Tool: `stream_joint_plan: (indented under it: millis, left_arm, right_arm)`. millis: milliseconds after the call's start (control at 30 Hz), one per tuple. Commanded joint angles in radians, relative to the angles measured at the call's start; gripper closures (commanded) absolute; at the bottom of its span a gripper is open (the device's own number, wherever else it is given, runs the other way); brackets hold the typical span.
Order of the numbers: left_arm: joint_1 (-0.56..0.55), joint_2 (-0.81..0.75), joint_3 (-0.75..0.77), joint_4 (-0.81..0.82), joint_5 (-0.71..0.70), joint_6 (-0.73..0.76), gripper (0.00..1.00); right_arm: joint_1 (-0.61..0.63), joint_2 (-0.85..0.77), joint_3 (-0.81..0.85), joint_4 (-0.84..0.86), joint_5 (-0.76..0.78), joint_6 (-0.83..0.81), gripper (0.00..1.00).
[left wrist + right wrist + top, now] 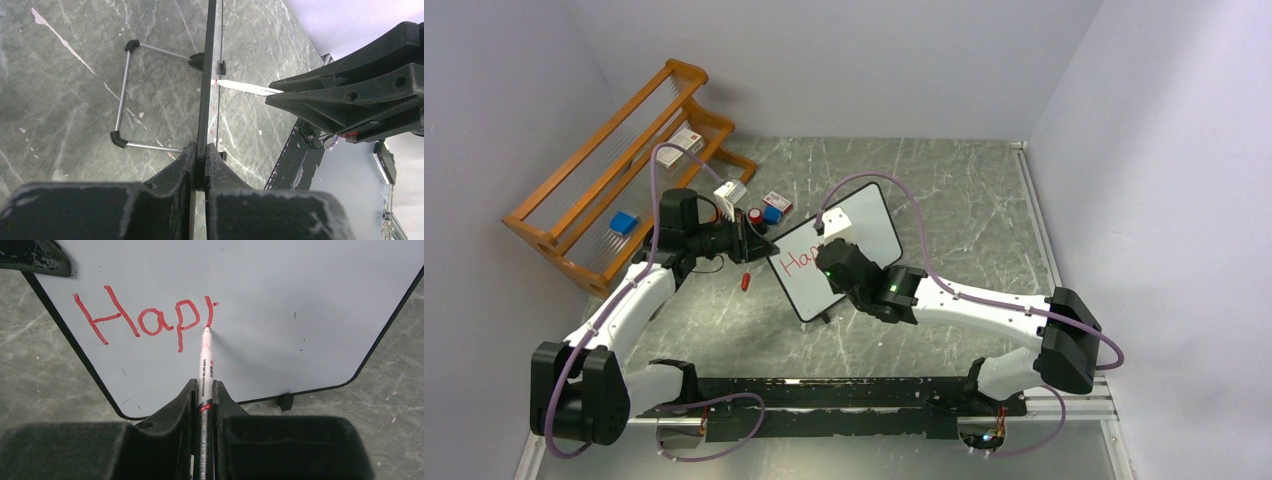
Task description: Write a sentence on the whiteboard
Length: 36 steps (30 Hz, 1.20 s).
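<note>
Left jaws clamp the board (300,300) edge; right jaws grip a marker (205,365), its tip touching the red lettering (140,320).

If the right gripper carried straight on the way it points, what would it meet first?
The whiteboard: the marker clamped in the right gripper touches it at the end of the red lettering.

Top view: left arm (639,295) angled from its base toward 1 o'clock, wrist turned to 3 o'clock; left gripper (759,245) pinched tight on the whiteboard (874,230) edge. Right arm (984,305) folded at the elbow, forearm running toward 10 o'clock; right gripper (204,390) clamped round a marker (206,362).
</note>
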State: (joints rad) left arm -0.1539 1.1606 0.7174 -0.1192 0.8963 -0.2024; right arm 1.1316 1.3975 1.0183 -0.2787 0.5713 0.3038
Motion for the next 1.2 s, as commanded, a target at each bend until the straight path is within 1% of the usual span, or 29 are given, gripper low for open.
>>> stream_joint_plan:
  millis: [0, 367, 667, 1167]
  left_arm:
    - [-0.001, 0.024, -0.004, -0.045, -0.046, 0.025, 0.95]
    - [-0.001, 0.024, -0.004, -0.044, -0.047, 0.024, 0.95]
    - [-0.001, 0.019, -0.007, -0.045, -0.047, 0.022, 0.95]
    - [-0.001, 0.019, -0.007, -0.045, -0.042, 0.023, 0.95]
  right_arm:
    - [-0.001, -0.003, -0.024, -0.027, -0.043, 0.024, 1.0]
    - [0.005, -0.025, -0.029, -0.042, -0.051, 0.037, 1.0]
    - [-0.001, -0.078, -0.011, 0.018, 0.046, 0.0, 1.0]
    - [-0.018, -0.021, 0.02, 0.085, 0.036, -0.035, 1.0]
